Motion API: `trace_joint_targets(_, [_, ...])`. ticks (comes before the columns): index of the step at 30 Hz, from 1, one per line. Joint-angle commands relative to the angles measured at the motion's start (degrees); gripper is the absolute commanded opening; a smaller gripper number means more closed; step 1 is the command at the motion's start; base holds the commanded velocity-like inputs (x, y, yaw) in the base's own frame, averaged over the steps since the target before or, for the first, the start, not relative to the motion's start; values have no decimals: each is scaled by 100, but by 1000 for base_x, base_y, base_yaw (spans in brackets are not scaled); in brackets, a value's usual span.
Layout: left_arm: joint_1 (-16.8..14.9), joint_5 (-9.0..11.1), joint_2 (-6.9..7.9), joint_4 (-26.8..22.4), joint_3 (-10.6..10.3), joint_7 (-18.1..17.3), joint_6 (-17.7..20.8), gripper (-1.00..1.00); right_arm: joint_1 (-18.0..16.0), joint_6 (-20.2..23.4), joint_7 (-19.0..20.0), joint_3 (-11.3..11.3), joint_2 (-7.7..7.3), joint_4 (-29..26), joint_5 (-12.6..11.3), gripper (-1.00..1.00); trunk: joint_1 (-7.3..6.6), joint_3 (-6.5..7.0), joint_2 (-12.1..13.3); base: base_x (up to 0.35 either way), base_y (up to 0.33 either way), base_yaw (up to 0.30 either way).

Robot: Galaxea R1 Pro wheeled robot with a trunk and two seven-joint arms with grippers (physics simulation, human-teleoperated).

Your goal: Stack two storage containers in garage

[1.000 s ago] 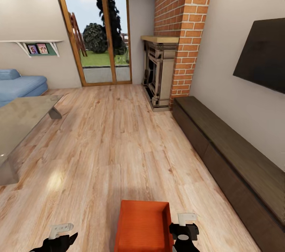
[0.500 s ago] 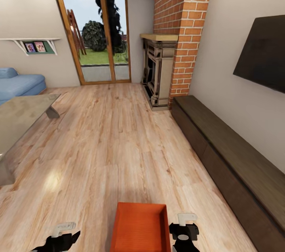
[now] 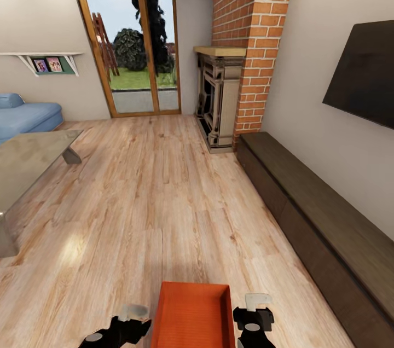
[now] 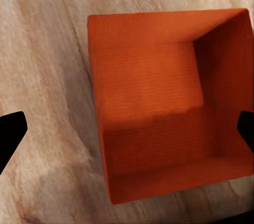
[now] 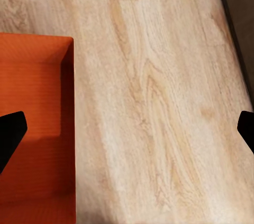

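We see one orange bin [image 3: 192, 315] on the wood floor [image 3: 153, 200]. Left gripper [image 4: 127, 129] above it, right gripper [image 5: 127, 129] beside it; both fingers spread.

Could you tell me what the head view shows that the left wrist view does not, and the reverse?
The head view alone takes in the room: brick fireplace, blue sofa, wall TV, long dark cabinet, glass door, and the right gripper beside the bin. The left wrist view alone shows the storage container whole from above, all four walls and its ribbed bottom, between the left gripper's spread fingertips. Both share the orange-red container and the light wood-plank floor.
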Motion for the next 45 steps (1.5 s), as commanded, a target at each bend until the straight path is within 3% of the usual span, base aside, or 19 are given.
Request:
trace_joint_targets(1, [-12,-93,-120,5,-47,11,30,100,-2,48,-37,27,-2,-7,30,100,0,-5,-3,3,-1,0])
trace_joint_targets(5, [-21,-310,-310,4,-41,108,94,100,-2,50,-38,25,4,-3,25,100,0,-5,-3,1,0,0])
trace_joint_targets(13, [-17,-339,-357,4,5,464,74,100,-2,56,-39,25,9,23,21,100,0,-5,-3,0,0,0])
trace_joint_targets(16, [-16,-264,-333,4,87,456,72,100,-2,57,-39,23,6,29,21,100,0,-5,-3,0,0,0])
trace_joint_targets(21, [-16,143,-307,5,367,284,86,100,-2,51,-44,19,1,27,22,100,0,-5,-3,0,0,0])
trace_joint_targets(25, [-16,279,-303,15,437,156,100,100,-2,50,-45,15,-7,26,21,100,0,-5,-3,0,0,0])
trace_joint_targets(45, [-15,353,-301,31,487,90,86,100,-2,57,36,10,-4,38,15,100,0,-119,-3,0,0,0])
